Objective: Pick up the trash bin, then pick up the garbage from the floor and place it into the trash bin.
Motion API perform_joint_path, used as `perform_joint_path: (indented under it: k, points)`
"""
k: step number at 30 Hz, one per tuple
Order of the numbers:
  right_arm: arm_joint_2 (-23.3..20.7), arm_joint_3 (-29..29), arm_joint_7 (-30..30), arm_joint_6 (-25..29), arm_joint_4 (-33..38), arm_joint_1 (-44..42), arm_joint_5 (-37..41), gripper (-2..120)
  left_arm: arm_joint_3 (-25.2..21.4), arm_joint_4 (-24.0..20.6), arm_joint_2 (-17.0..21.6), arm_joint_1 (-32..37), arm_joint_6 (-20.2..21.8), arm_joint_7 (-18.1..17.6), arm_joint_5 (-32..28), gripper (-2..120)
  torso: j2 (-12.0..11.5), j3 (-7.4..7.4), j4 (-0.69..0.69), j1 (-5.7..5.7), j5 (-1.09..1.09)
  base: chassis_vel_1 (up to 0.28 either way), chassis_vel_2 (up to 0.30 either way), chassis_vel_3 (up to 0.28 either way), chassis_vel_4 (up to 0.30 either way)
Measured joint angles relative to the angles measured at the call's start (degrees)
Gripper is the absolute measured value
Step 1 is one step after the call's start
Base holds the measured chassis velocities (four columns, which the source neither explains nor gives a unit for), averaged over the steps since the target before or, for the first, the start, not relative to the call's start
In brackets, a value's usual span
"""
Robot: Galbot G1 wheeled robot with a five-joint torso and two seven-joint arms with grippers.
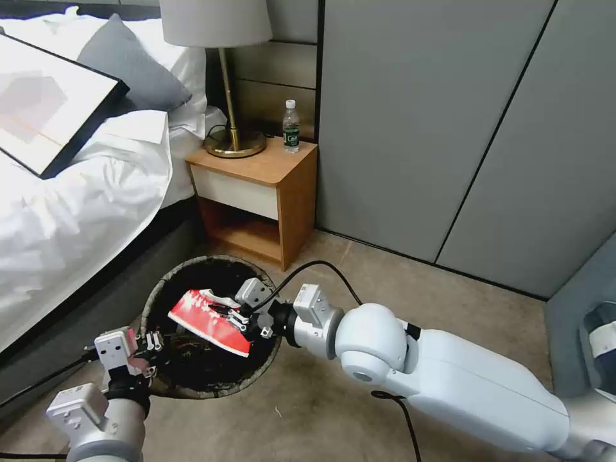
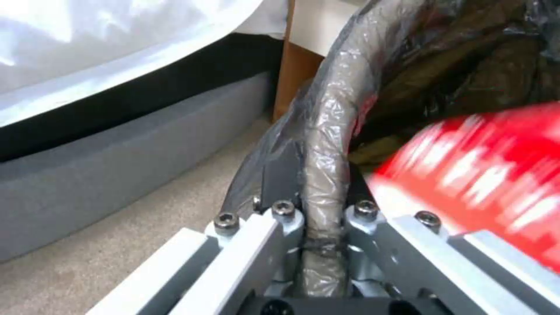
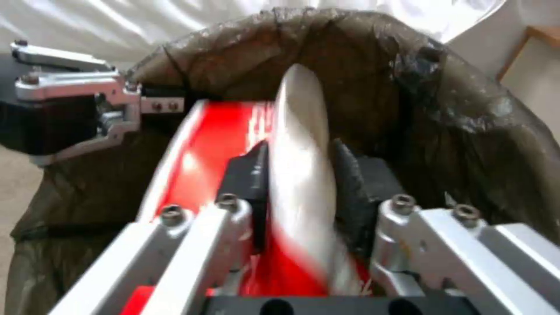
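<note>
Right gripper [image 1: 226, 316] has the red-and-white carton [image 1: 208, 322] by its white flap, fingers [image 3: 248, 175] opening on either side to release it over the open mouth of the trash bin [image 1: 168, 280]. Left gripper [image 1: 156, 342] clamps the bin's bagged rim on the left side, just beside the carton's end. The bin sits beside the bed [image 1: 77, 212], in front of the nightstand [image 1: 260, 192].

A bed [image 1: 77, 212] with rumpled white linen and a grey pillow [image 1: 131, 64] stands on beige carpet [image 1: 385, 276]. Beside it, a wooden nightstand [image 1: 256, 192] carries a brass lamp [image 1: 224, 77] and a water bottle [image 1: 291, 126]. Grey wall panels [image 1: 449, 128] rise behind.
</note>
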Motion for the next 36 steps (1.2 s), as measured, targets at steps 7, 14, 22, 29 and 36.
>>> perform_joint_path:
  k: [7,14,22,29,36]
  points:
    - [1.71,-1.08,1.26,-0.11,-0.24,1.08,0.22,59,0.05,0.00,-0.15,-0.12,0.00,-0.01,-0.01,3,0.00,0.00,0.00,0.00,0.00,0.000,0.000,0.000,0.000]
    - [2.28,-1.28,1.82,-0.14,-0.36,1.49,0.27,84,0.02,0.00,-0.22,-0.12,0.00,-0.01,-0.01,3,0.00,0.00,0.00,0.00,0.00,0.000,0.000,0.000,0.000]
    - [2.18,-0.26,2.61,-0.30,0.57,1.94,1.27,100,0.02,0.00,-0.24,-0.11,0.01,0.00,-0.01,3,-0.01,0.00,0.00,0.00,0.00,0.000,0.000,0.000,0.000]
    - [-0.91,5.02,3.65,-0.51,5.52,2.33,5.70,100,0.08,0.00,-0.26,-0.13,0.00,0.00,-0.02,3,0.00,0.00,0.00,0.00,0.01,0.000,0.000,0.000,0.000]
    - [-5.15,10.74,3.60,2.10,9.80,0.45,8.10,100,0.05,0.00,-0.26,-0.21,-0.02,0.02,-0.07,3,0.00,0.00,-0.01,0.00,0.01,0.000,0.000,0.000,0.000]
